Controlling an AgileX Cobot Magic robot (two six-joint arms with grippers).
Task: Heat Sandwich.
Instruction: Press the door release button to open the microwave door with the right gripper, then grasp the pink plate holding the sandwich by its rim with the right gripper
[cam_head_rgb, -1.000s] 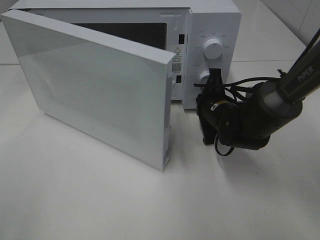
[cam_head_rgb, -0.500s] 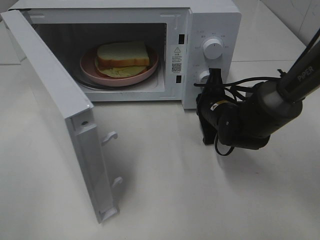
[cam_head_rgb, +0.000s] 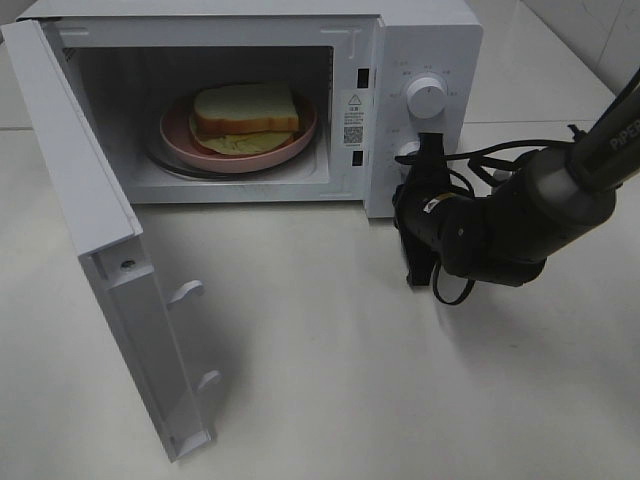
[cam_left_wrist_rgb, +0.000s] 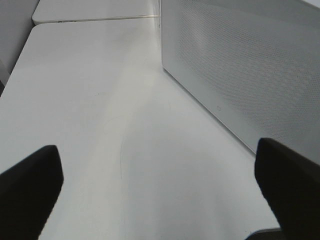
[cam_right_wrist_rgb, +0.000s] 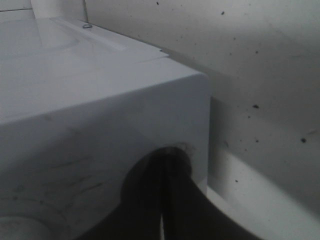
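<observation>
The sandwich (cam_head_rgb: 245, 115), a bread slice over a yellowish layer, lies on a round pink plate (cam_head_rgb: 178, 137) inside the open white microwave (cam_head_rgb: 425, 40). My right gripper (cam_head_rgb: 430, 152) is shut, its tips against the lower knob (cam_head_rgb: 407, 152) on the control panel. The right wrist view shows the dark shut fingers (cam_right_wrist_rgb: 167, 200) pressed to the microwave's front. My left gripper (cam_left_wrist_rgb: 160, 195) is open and holds nothing. It hovers over the bare table beside the door's perforated outer face (cam_left_wrist_rgb: 250, 65), and it is out of the exterior high view.
The microwave door (cam_head_rgb: 95, 215) swings far out to the left front, with two latch hooks (cam_head_rgb: 190, 292) on its edge. An upper knob (cam_head_rgb: 427, 97) sits above the lower one. Cables (cam_head_rgb: 480, 160) trail from the right arm. White table (cam_head_rgb: 330, 380) extends in front.
The door has swung from half closed to wide open, uncovering the sandwich and plate inside. The right arm shifted slightly and stays at the lower knob.
</observation>
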